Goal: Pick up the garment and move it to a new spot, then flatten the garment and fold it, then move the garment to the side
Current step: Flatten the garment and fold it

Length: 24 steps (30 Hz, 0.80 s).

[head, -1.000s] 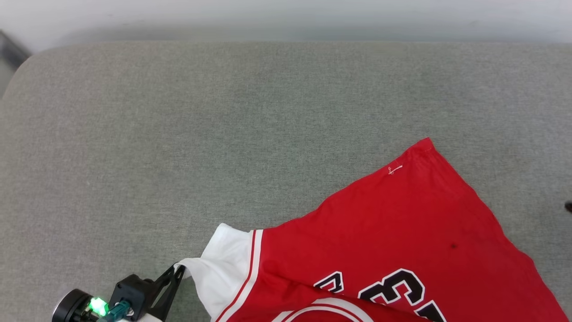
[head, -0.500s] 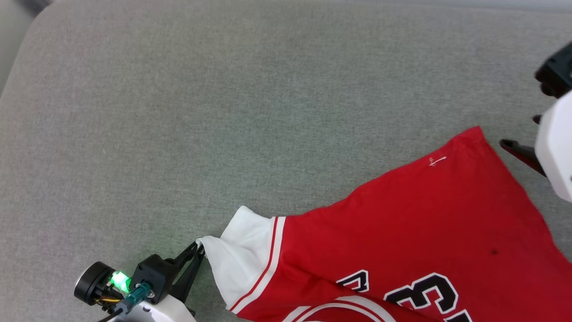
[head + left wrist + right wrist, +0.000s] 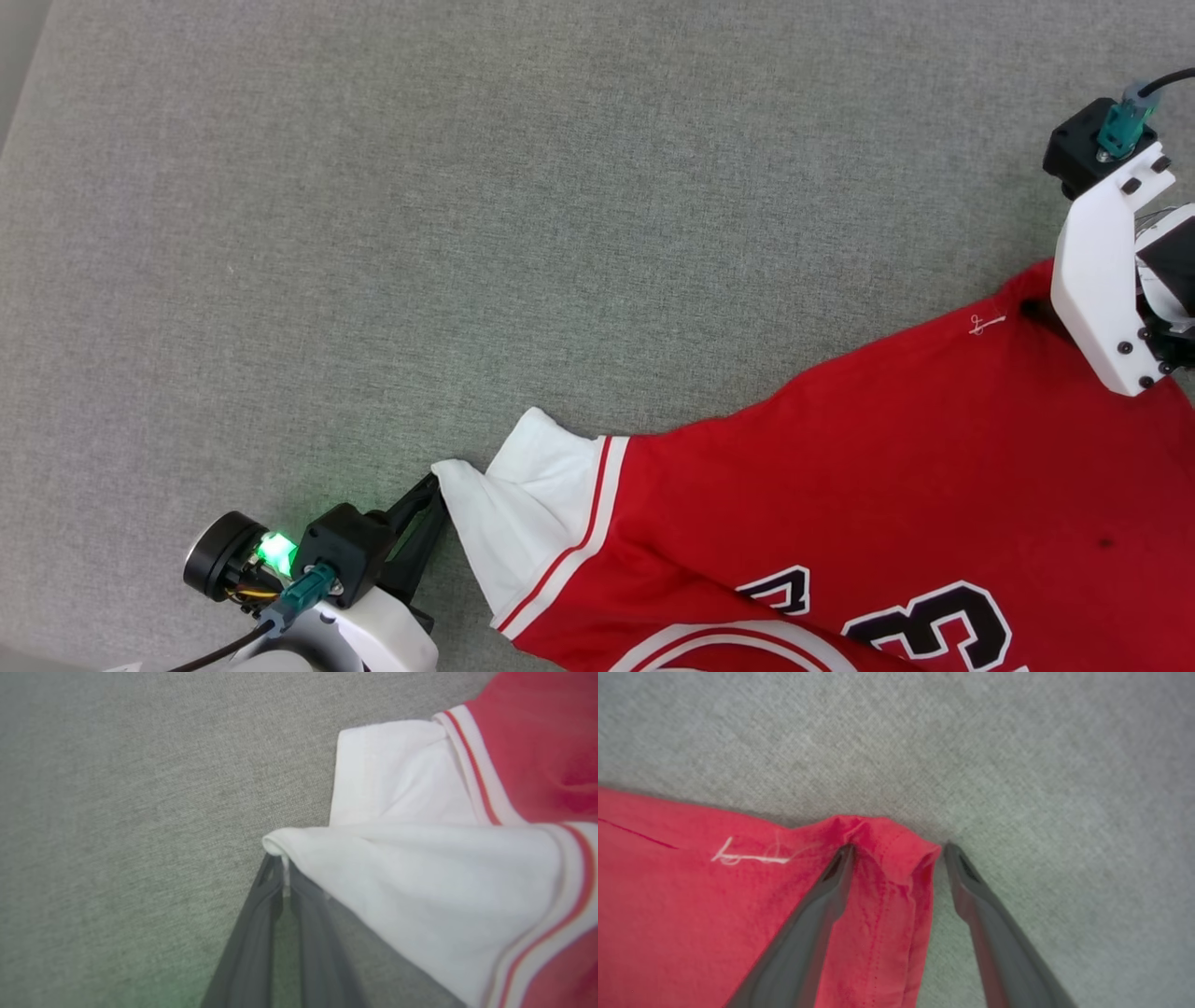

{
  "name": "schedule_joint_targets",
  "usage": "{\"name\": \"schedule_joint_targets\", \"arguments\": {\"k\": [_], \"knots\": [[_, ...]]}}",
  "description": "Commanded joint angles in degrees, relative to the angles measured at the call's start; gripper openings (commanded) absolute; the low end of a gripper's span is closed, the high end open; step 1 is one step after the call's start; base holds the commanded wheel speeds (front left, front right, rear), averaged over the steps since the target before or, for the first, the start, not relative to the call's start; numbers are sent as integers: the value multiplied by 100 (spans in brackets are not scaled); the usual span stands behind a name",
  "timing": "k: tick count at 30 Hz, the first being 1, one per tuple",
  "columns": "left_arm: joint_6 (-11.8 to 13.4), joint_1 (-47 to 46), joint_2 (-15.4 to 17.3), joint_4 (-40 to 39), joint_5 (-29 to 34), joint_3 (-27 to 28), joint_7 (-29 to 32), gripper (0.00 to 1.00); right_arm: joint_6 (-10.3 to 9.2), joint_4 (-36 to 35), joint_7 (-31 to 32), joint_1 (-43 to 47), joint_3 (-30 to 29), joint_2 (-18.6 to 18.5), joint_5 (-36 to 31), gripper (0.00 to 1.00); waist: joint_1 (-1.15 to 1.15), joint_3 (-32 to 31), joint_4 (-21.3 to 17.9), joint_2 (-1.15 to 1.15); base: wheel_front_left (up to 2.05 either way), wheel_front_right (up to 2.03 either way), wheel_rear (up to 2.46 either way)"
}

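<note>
left gripper (image 3: 279, 877): fingers pressed tight together, and they've got the very tip of the white sleeve (image 3: 420, 882) pinched between them, the cloth bunched into a small roll at the fingertips.
left gripper, place: low at the left of the head view, fingers angled up and to the right, a green light (image 3: 277, 551) glowing on the wrist.
sleeve: pulled out to a point towards that pinch, with the red-and-white striped seam just behind it.
right gripper (image 3: 899, 848): fingers spread wide, nothing clamped. One finger lies on the red cloth, the other on the bare grey surface (image 3: 467, 233), with the hem corner (image 3: 896, 842) sitting right between the two tips.
right gripper, place: at the right edge of the head view, where its white wrist bracket (image 3: 1102, 271) covers the fingers.
hem corner: slightly rucked, a loose white thread (image 3: 747, 857) on the red just beside it.
garment (image 3: 840, 467): spread across the lower right of the grey surface, sleeve to the left, hem corner up at the right, running out of the head view at the bottom and right.
lettering (image 3: 934, 621): black with white outline, face up, cut off by the bottom edge of the head view.
</note>
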Motion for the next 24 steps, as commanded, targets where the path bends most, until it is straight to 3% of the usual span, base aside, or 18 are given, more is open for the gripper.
{"name": "schedule_joint_targets", "arguments": {"k": [1,2,3,15,24], "knots": [[-10,-44,-29,118,-26,0,34,0,-2,246,-39,310,379,118,68,100,1,-19,-12,0,0,0,0],[-17,-31,-35,146,-41,0,29,0,-2,259,-103,295,472,98,90,29,1,-53,-27,0,0,0,0],[-28,-12,-36,170,-53,-2,27,0,-2,264,-162,262,550,70,130,0,1,-93,-42,0,0,0,0],[-138,90,-21,489,-84,-46,-46,0,-2,142,-2018,-114,852,-32,424,0,1,-1331,-437,0,0,0,0],[-237,-742,117,487,116,215,111,0,-3,-6,-3213,-96,569,-335,595,0,1,-2078,-657,0,0,0,0]]}}
